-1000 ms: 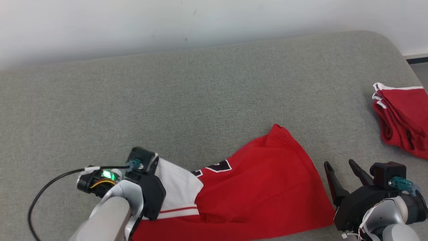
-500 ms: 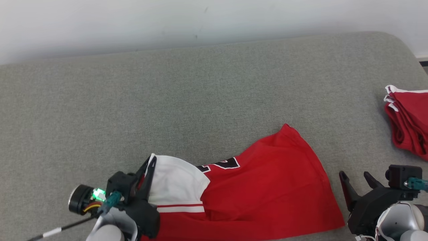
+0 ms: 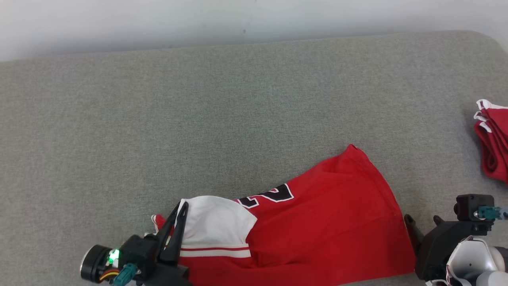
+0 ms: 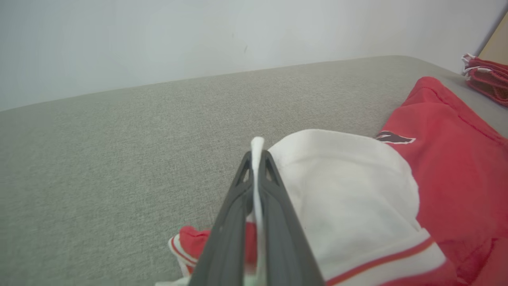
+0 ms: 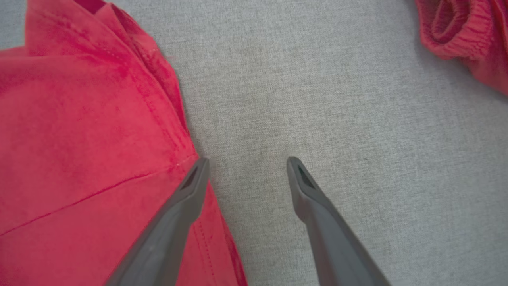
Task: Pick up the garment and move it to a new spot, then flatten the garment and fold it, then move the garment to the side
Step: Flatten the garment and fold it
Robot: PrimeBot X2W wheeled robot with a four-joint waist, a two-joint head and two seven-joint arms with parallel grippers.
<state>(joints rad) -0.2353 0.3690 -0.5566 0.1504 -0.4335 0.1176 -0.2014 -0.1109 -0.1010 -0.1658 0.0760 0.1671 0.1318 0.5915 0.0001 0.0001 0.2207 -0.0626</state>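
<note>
Since a second ago the left gripper (image 3: 181,206) has drawn back toward the near edge of the counter (image 3: 238,99). Its jaws pinch the white hem of the garment (image 3: 325,222), probably to lift and carry it. The garment lies along the near edge, mostly right of centre. The right gripper (image 3: 421,219), jaws spread, hovers just beside the garment's right hem, likely to take it. The far side lies open, and a folded red pile (image 3: 492,147) occupies the right edge.

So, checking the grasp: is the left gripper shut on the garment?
Shut on it: in the left wrist view the left gripper has its jaws together, a white edge of the garment pinched between them.
</note>
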